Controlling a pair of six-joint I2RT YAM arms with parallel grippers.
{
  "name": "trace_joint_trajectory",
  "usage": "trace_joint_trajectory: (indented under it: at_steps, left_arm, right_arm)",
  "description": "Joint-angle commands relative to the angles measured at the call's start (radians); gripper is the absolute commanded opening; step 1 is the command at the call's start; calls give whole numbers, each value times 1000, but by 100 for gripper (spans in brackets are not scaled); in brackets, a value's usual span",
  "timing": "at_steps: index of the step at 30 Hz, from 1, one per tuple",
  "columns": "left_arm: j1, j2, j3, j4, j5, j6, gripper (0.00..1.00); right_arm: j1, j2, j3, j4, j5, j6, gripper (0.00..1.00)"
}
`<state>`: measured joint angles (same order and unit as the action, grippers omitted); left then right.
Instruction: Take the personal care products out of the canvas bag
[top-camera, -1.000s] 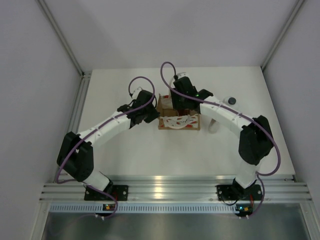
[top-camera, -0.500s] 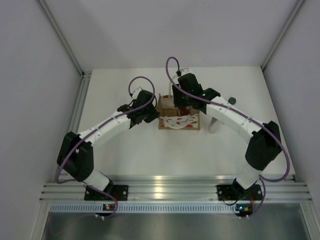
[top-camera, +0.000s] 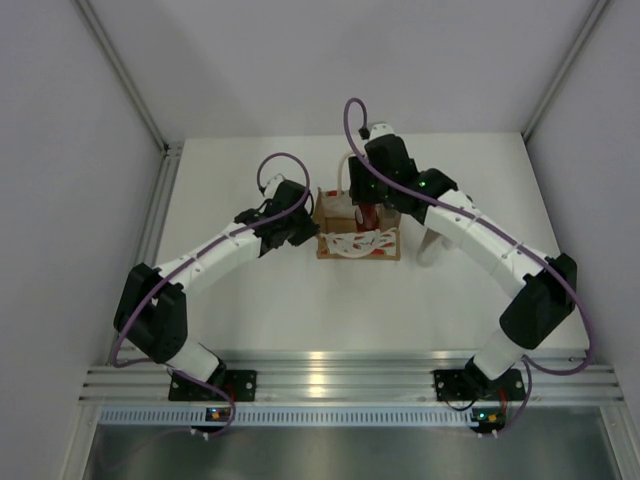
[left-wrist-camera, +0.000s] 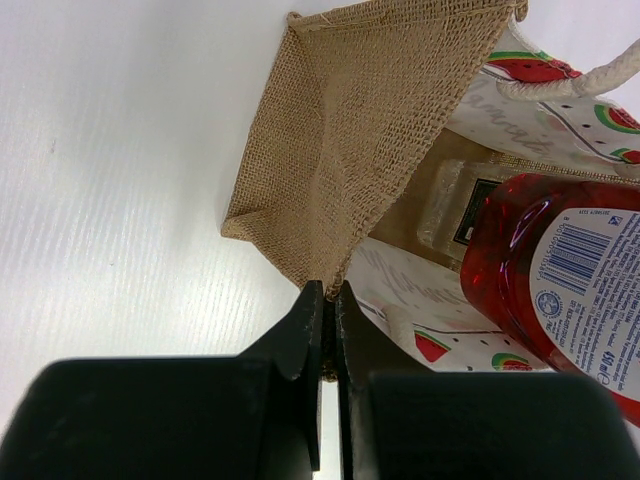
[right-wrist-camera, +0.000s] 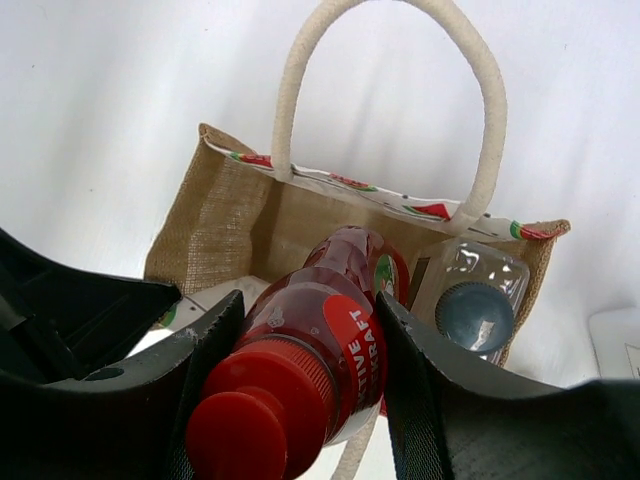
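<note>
Listing largest first, we record a white surface (top-camera: 250, 300) carrying one canvas bag (top-camera: 358, 243), tan, upright, mouth open, with white looped handles.

- Left hand (left-wrist-camera: 325, 295): clenched on the edge of the bag's side wall, pinching the fabric.
- Right hand (right-wrist-camera: 305, 335): grasping the red bottle (right-wrist-camera: 335, 290), one finger on either side.
- Red bottle: tilted, red cap towards the wrist, base at the bag's mouth.
- Clear bottle (right-wrist-camera: 475, 315): blue-grey cap, standing inside the bag in a corner, just beside the red bottle.

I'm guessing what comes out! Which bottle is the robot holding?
The red bottle, clamped in the right gripper; the clear blue-capped bottle sits inside the canvas bag, untouched.
</note>
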<state>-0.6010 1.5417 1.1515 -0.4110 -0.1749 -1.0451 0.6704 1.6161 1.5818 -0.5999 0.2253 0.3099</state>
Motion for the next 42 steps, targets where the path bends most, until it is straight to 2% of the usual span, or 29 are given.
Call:
trace_joint_trajectory:
  at_steps: [1, 4, 16, 23, 37, 42]
  left_arm:
    - [7, -26, -10, -31, -58, 7, 0]
    - [9, -25, -9, -31, -55, 8, 0]
    - [9, -25, -13, -31, -63, 10, 0]
    - [9, -26, -18, -31, -63, 7, 0]
    - [7, -45, -27, -31, -72, 7, 0]
    - [9, -37, -26, -31, -75, 8, 0]
  right_arm:
    - [-12, -50, 69, 55, 13, -35, 0]
    - [-14, -16, 57, 70, -3, -37, 0]
    - [-12, -58, 30, 161, 3, -28, 0]
    - [-22, -99, 95, 164, 62, -23, 0]
    - [-34, -101, 161, 150, 40, -23, 0]
    - [-34, -117, 242, 88, 48, -17, 0]
